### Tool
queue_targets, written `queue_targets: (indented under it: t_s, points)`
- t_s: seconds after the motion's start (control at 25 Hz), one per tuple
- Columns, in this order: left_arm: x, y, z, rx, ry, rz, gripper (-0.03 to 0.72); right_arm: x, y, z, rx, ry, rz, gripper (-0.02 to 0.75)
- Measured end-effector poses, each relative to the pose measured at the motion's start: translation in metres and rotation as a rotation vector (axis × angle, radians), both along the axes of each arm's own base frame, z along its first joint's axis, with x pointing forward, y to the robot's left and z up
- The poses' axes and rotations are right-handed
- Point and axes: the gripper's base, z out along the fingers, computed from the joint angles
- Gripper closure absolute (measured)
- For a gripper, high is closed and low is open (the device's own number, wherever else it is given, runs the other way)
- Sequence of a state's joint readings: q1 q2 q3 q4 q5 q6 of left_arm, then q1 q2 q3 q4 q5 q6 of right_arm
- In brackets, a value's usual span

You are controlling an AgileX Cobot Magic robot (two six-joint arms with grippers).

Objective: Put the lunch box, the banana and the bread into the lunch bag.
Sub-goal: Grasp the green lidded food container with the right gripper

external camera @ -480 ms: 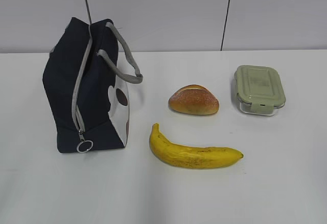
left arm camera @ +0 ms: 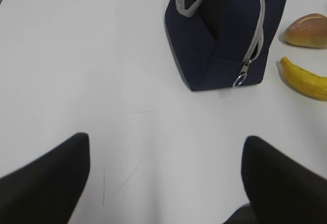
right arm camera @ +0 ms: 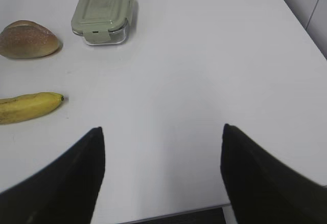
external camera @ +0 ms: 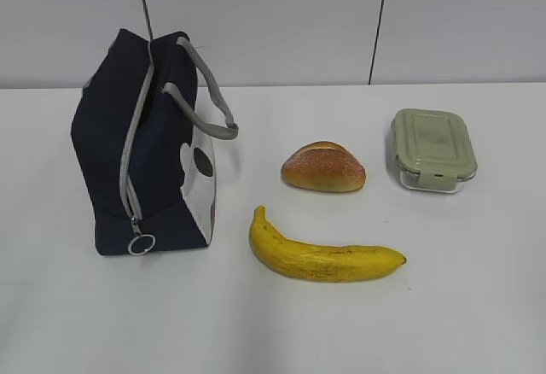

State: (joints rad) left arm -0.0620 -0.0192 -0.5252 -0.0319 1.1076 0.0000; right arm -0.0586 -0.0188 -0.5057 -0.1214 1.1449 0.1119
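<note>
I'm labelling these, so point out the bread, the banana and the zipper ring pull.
bread [external camera: 323, 167], exterior view, crust.
banana [external camera: 324, 258], exterior view, mid-body.
zipper ring pull [external camera: 142, 244], exterior view, the ring's rim.

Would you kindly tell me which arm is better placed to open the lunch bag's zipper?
Left: its gripper faces the lunch bag and ring pull; the right view lacks the bag.
</note>
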Motion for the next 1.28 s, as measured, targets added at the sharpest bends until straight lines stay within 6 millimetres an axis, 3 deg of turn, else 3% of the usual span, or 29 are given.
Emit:
queue_targets:
  t_s: [0.28, 0.4, 0.56, 0.88, 1.04, 1.28]
  points:
    - [0.003, 0.000, 0.004, 0.000, 0.009, 0.000, 0.097, 0.000, 0.000, 0.000, 0.000, 0.000, 0.000, 0.214]
    - [0.010, -0.001, 0.025, -0.003, -0.035, 0.002, 0.097, 0.000, 0.000, 0.000, 0.000, 0.000, 0.000, 0.214]
    - [0.033, -0.002, 0.058, -0.005, -0.027, 0.002, 0.097, 0.000, 0.000, 0.000, 0.000, 0.000, 0.000, 0.214]
    - [0.102, -0.015, 0.116, -0.116, -0.010, -0.044, 0.106, 0.000, 0.000, 0.000, 0.000, 0.000, 0.000, 0.214]
    - [0.150, -0.023, 0.126, -0.173, 0.131, -0.070, 0.109, 0.000, 0.000, 0.000, 0.000, 0.000, 0.000, 0.214]
    - [0.222, -0.038, 0.122, -0.231, 0.309, -0.150, 0.118, 0.000, 0.000, 0.000, 0.000, 0.000, 0.000, 0.214]
